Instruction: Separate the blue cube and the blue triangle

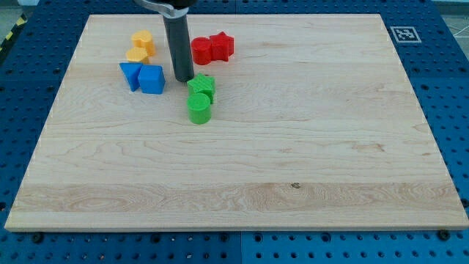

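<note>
The blue cube (152, 79) and the blue triangle (131, 74) sit touching side by side at the board's upper left, the triangle on the view's left. My tip (183, 79) rests on the board just to the right of the blue cube, a small gap away, and just left of the green blocks. The rod rises straight up out of the view's top.
Two yellow blocks (141, 45) sit just above the blue pair. Two red blocks (212, 48) lie right of the rod. A green star-like block (201, 86) and a green cylinder (198, 108) sit below-right of the tip. The wooden board (293, 147) lies on a blue pegboard.
</note>
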